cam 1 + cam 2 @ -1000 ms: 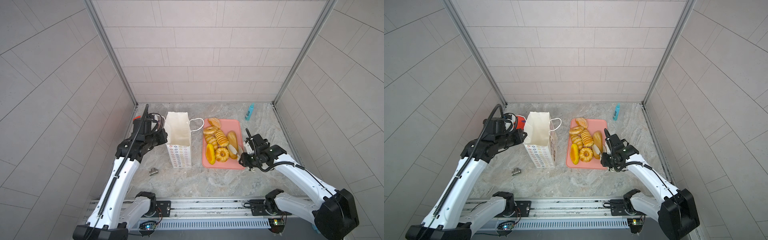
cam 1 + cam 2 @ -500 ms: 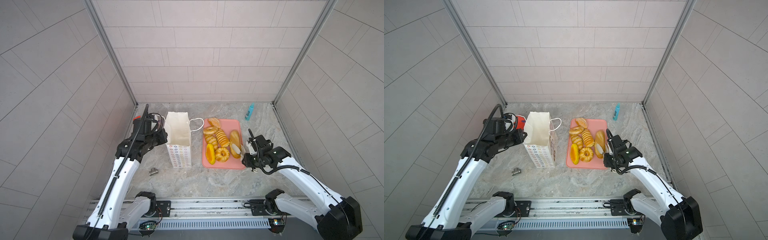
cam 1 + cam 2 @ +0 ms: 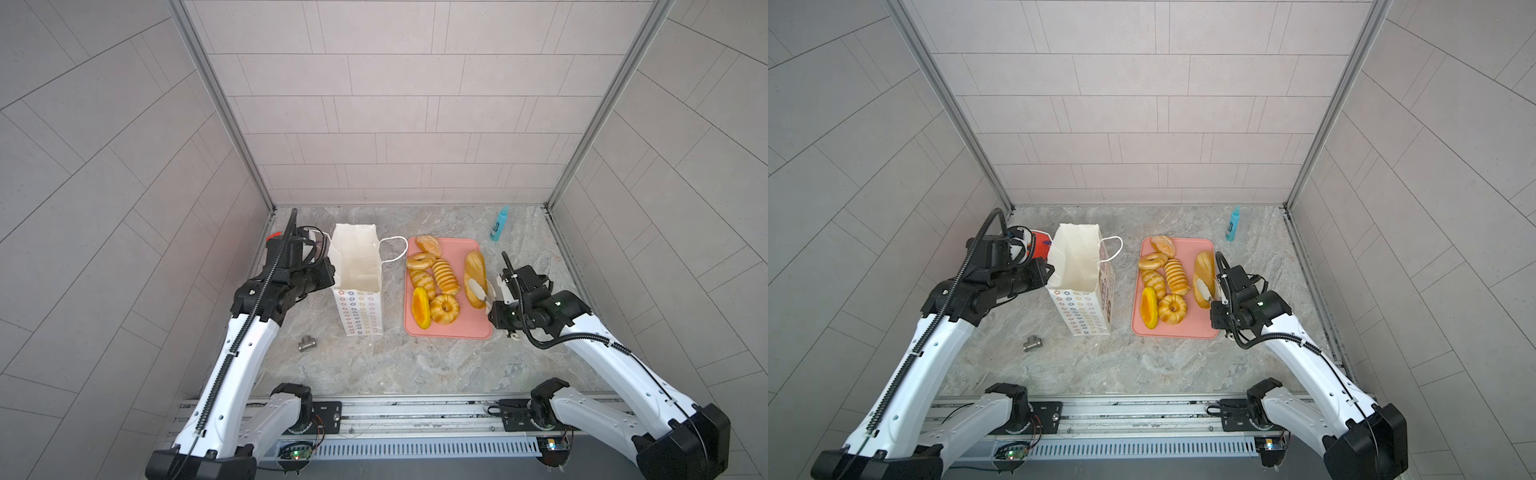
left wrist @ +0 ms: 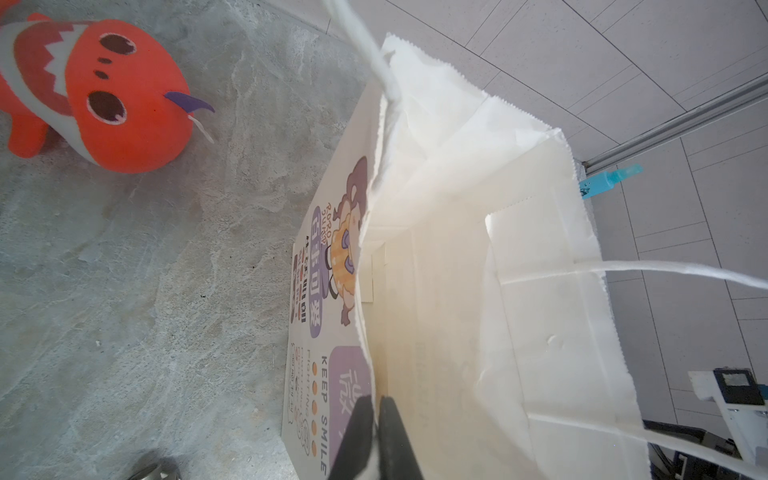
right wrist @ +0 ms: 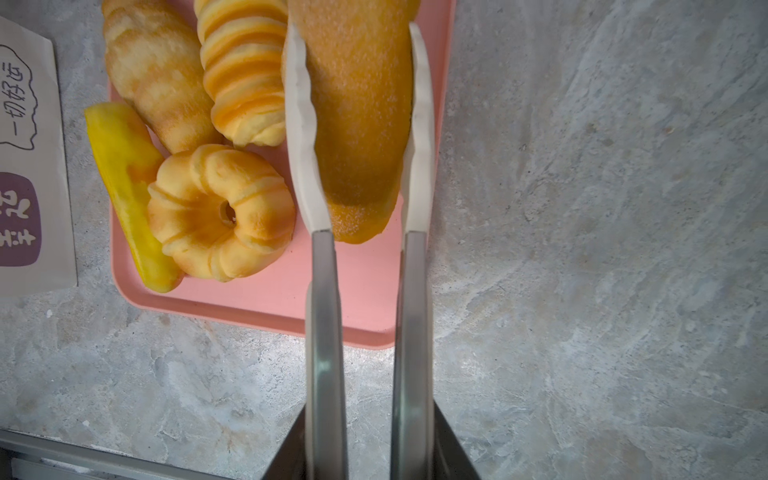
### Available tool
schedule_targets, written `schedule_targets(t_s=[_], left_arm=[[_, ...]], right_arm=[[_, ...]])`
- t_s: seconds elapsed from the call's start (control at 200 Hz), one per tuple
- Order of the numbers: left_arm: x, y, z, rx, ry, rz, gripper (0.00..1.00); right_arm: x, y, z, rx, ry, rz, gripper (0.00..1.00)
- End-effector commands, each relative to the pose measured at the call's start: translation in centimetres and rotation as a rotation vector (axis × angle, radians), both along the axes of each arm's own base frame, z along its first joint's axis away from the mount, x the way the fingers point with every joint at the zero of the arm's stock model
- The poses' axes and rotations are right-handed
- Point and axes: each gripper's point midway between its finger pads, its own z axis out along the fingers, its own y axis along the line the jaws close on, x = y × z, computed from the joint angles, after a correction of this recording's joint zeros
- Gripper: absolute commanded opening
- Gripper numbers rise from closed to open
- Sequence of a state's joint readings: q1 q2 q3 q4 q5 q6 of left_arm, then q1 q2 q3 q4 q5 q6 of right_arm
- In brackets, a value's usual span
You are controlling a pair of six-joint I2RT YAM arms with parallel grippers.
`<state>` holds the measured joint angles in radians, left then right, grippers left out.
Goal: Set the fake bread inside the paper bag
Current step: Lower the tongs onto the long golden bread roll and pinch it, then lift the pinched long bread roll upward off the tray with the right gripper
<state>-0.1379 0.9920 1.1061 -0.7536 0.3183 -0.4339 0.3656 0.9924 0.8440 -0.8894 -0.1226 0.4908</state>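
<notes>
Table (image 3: pixel 415 365) carried everything. Paper bag (image 3: pixel 357 266) stood upright, mouth open, nothing visible inside; left fingers (image 4: pixel 395 440) were pinched shut on its rim. Pink tray (image 3: pixel 449 330) beside it held all the fake bread (image 3: pixel 444 308) but one loaf. Long loaf (image 5: pixel 357 104) was held just above the tray edge away from the bag, w/ tongs (image 5: pixel 324 311) bracketing one end, white tips against both sides. Right fingers (image 5: pixel 446 457) were clamped on the tong arms. Likely best: squeeze firmly while lifting, since an end grip could let it droop, & clear the ridged roll (image 5: pixel 245 83) alongside.
</notes>
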Motion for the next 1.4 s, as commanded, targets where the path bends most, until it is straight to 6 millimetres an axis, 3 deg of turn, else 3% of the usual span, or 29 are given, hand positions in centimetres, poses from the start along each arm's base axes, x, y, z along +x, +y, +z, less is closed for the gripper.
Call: schedule_targets(t_s=[0.0,0.36,0.59,0.736,1.141,1.396], left_arm=[[-0.2,0.0,0.3,0.005,-0.002,-0.004,0.1],[-0.1,-0.1,0.4,-0.002,-0.003,-0.002,0.1],[-0.2,0.0,0.8,-0.005,-0.01,0.001,0.23],[-0.2,0.0,1.2,-0.008,-0.018,0.002,0.25],[-0.5,-0.1,2.8,-0.025,-0.048,0.006,0.25],[-0.5,-0.2,2.4,-0.027,-0.04,0.004,0.12]], right_arm=[[0.9,-0.4,2.1,-0.012,-0.066,-0.01,0.34],[2.4,0.2,6.0,0.007,-0.146,0.007,0.34],[3.1,0.8,8.3,0.034,-0.186,0.023,0.34],[3.2,1.0,9.2,0.048,-0.201,0.03,0.34],[3.6,1.5,11.0,0.074,-0.231,0.045,0.34],[3.7,1.8,12.4,0.092,-0.257,0.053,0.34]])
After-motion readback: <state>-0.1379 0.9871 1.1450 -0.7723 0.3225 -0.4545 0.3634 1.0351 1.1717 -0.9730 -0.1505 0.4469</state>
